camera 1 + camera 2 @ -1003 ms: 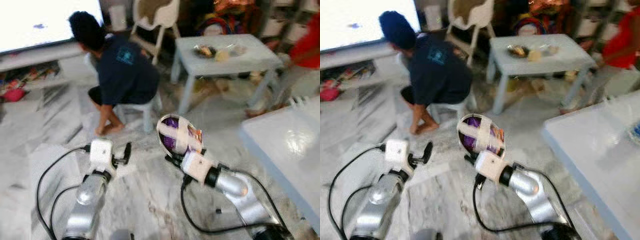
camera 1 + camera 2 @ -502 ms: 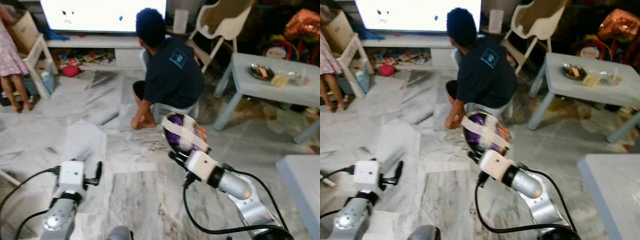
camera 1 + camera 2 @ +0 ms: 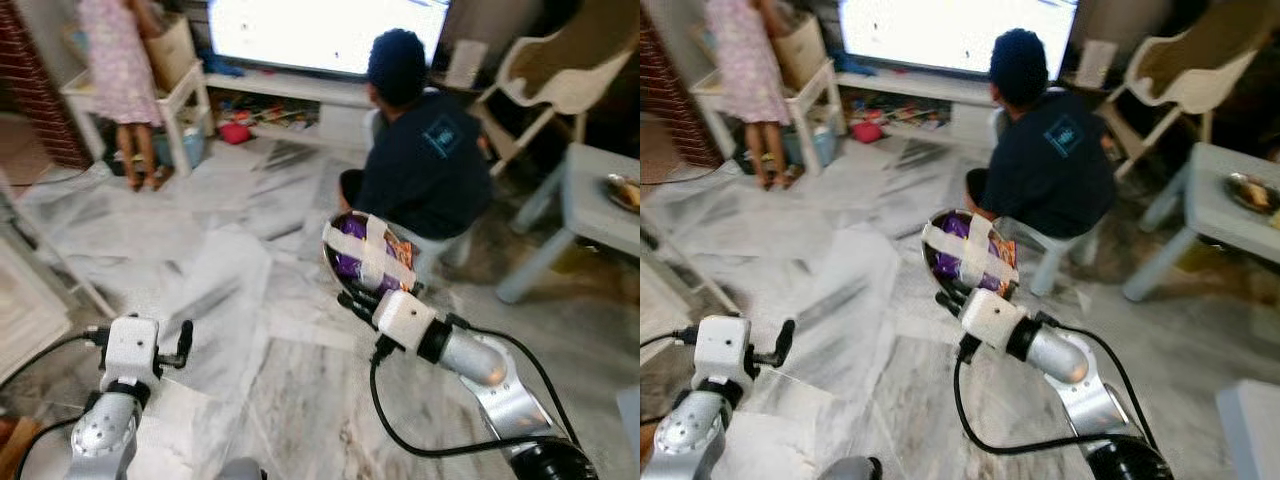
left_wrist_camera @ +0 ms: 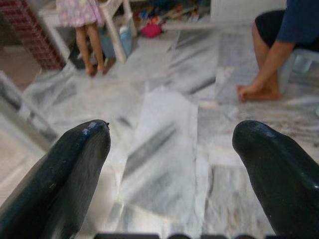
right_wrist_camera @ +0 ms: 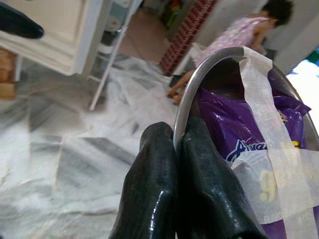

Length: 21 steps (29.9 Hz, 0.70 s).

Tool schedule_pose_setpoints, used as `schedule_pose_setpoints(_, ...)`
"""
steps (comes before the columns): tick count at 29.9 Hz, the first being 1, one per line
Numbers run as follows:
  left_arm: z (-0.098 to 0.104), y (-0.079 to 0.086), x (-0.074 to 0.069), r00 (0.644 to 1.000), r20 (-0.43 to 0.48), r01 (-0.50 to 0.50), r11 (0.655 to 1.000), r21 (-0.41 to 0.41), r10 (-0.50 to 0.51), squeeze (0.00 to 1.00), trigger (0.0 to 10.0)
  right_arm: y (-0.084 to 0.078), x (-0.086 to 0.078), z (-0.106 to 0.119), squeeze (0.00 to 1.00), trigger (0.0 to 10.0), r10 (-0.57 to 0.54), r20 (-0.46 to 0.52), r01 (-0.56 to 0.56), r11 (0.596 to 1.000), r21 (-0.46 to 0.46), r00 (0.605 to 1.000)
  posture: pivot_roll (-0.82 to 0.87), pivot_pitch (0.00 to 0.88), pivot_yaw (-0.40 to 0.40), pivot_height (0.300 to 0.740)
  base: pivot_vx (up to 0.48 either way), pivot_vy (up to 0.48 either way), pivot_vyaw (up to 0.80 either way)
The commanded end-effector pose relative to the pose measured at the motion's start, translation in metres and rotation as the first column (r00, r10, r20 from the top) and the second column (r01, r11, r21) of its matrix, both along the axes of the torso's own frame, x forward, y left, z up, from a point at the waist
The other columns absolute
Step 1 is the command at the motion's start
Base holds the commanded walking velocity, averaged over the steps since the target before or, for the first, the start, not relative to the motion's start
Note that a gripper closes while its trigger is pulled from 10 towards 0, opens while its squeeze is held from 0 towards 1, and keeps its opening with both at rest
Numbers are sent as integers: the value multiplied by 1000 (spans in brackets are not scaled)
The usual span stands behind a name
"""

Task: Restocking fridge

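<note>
The robot stands on a marble floor (image 3: pixel 250 400) in a living room, and the step in hand looks like the carry: bringing an item toward the fridge, whose open door shows at the left in these views. The right end effector (image 5: pixel 175 149) has its two black fingers pinched tight on the thin metal rim of a bowl (image 3: pixel 345 222), one finger on each side of the rim. The bowl is held out in front of the robot, above the floor, tipped so that its opening faces the camera. Inside it lies a purple snack packet (image 5: pixel 234 132), strapped in by two crossing strips of pale tape (image 3: pixel 372 253).

The left end effector (image 4: pixel 172 139) is empty, its fingers spread wide apart, held low over the floor on the robot's left.

Ahead, a person in a dark shirt (image 3: pixel 425 170) sits on a low stool facing a bright screen (image 3: pixel 320 30), just beyond the bowl in the line of sight. Another person in a pink dress (image 3: pixel 120 70) stands by a small white shelf unit (image 3: pixel 175 100) farther left. A pale low bench (image 3: pixel 600 205) carrying a dish stands at the right.

The next move probably calls for turning or walking clear of the seated person while keeping the pinch firm, since a rim grip on a tilted bowl could slip.
</note>
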<state>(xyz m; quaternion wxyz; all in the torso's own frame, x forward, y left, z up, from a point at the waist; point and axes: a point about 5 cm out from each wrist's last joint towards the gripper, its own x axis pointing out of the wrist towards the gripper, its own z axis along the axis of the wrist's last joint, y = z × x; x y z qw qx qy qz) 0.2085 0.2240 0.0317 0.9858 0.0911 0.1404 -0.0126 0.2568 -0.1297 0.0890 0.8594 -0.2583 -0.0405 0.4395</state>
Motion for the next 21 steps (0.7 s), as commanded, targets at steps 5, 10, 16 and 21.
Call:
schedule_pose_setpoints(5,6,-8,4,999,33,-37,999,-28,38,0,10000,8,6,10,0,10000,27,55,-28,999,19,998,52,0,-64,740,0,0,738)
schedule_pose_setpoints(10,2,-28,2,998,29,-48,996,-77,51,0,10000,9,6,10,0,10000,36,60,-37,999,18,998,57,0,-61,740,0,0,738)
schedule_pose_setpoints(16,5,-36,16,997,42,-60,994,-91,64,0,10000,13,6,8,0,10000,37,68,-39,999,20,997,61,0,-44,740,0,144,738)
schedule_pose_setpoints(21,15,-41,28,995,85,-37,995,-91,44,0,10000,17,7,9,0,10000,38,84,-40,999,25,996,48,0,-25,740,0,0,735)
